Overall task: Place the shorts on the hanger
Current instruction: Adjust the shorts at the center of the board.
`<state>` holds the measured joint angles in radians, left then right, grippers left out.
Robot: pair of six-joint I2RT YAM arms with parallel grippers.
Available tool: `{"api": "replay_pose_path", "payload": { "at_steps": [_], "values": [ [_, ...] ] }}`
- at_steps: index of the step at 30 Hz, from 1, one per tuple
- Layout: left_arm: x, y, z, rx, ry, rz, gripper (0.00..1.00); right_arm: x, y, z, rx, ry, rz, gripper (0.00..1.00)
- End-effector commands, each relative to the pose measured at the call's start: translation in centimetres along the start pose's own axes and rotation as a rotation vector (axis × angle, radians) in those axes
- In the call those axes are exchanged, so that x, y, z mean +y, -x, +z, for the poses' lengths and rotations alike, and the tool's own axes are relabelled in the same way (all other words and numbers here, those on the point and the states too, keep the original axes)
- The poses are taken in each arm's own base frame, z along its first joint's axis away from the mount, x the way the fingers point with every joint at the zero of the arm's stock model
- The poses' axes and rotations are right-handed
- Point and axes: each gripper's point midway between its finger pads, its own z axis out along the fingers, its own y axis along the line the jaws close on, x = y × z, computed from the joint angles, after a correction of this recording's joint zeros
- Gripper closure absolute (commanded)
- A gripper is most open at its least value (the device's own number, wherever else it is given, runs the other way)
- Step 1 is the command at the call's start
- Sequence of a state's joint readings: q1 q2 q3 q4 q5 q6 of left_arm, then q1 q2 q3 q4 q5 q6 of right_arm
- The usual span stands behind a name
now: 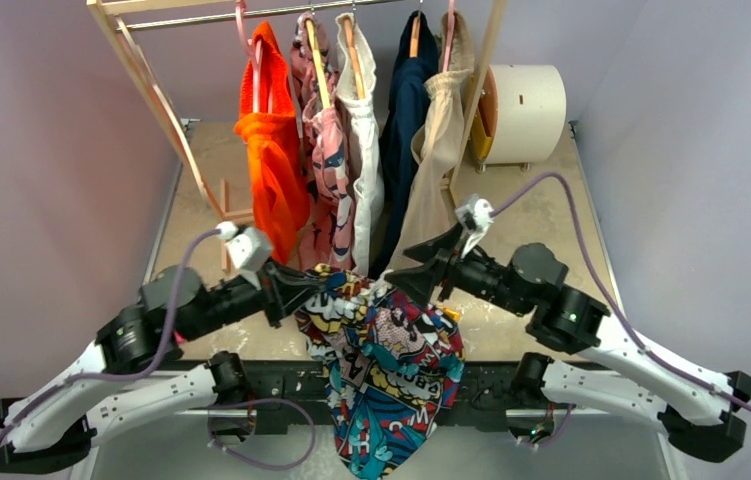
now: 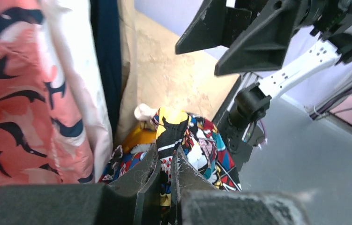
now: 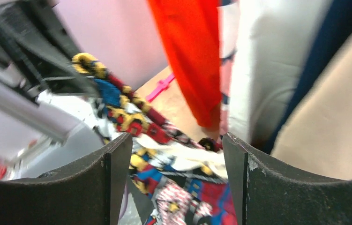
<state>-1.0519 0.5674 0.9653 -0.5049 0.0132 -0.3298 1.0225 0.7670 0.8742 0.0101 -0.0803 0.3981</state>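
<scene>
Comic-print shorts [image 1: 383, 370] hang bunched in mid-air, top edge stretched sideways; the rest droops to a point.

The floppy comic-print cloth shorts [image 1: 386, 370], low centre in the top view, look thin, matt and creased. The left claw [image 2: 164, 157] is dull black plastic with rough, lint-flecked edges. The right claw [image 3: 176, 140] is the same scuffed matt black. The mottled beige counter [image 1: 541, 215] is matt. At upper left, the pale bare-wood clothes rack [image 1: 141, 75] carries a shiny metal rail [image 1: 201, 17]. The plain orange garment [image 1: 273, 160] looks soft and fleecy.
</scene>
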Motion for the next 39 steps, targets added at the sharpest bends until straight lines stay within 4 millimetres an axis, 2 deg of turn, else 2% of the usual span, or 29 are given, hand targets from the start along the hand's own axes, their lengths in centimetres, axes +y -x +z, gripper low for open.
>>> {"api": "replay_pose_path", "payload": {
  "at_steps": [1,3,5,8,13,18,23,34,39],
  "values": [
    [1.4,0.5,-2.0,-0.079,0.068,-0.022,1.00,-5.6,-0.6,-2.3,-0.045,-0.343,0.146,0.27],
    [1.6,0.2,-2.4,-0.088,0.073,-0.031,1.00,-7.8,-3.1,-2.7,0.019,-0.467,0.195,0.27],
    [1.7,-0.2,-2.4,-0.088,0.076,-0.036,1.00,-9.1,-5.6,-2.5,0.087,-0.542,0.235,0.27],
    [1.8,-0.5,-2.2,-0.078,0.079,-0.034,1.00,-9.7,-8.6,-1.4,0.165,-0.561,0.274,0.27],
    [1.6,-0.3,-1.8,-0.036,0.077,-0.011,1.00,-11.0,-11.8,-0.4,0.243,-0.567,0.321,0.25],
    [1.6,-0.1,-1.7,-0.024,0.081,-0.002,1.00,-12.5,-13.9,-0.6,0.286,-0.548,0.353,0.25],
    [1.7,-0.5,-1.8,-0.026,0.082,-0.013,1.00,-11.8,-15.6,0.2,0.351,-0.455,0.351,0.28],
    [1.9,-0.4,-1.8,-0.029,0.093,-0.013,1.00,-11.4,-19.4,0.7,0.495,-0.390,0.354,0.41],
    [1.8,-0.3,-2.0,-0.034,0.091,-0.013,1.00,-11.8,-19.4,1.3,0.505,-0.394,0.325,0.57]
  ]
}}
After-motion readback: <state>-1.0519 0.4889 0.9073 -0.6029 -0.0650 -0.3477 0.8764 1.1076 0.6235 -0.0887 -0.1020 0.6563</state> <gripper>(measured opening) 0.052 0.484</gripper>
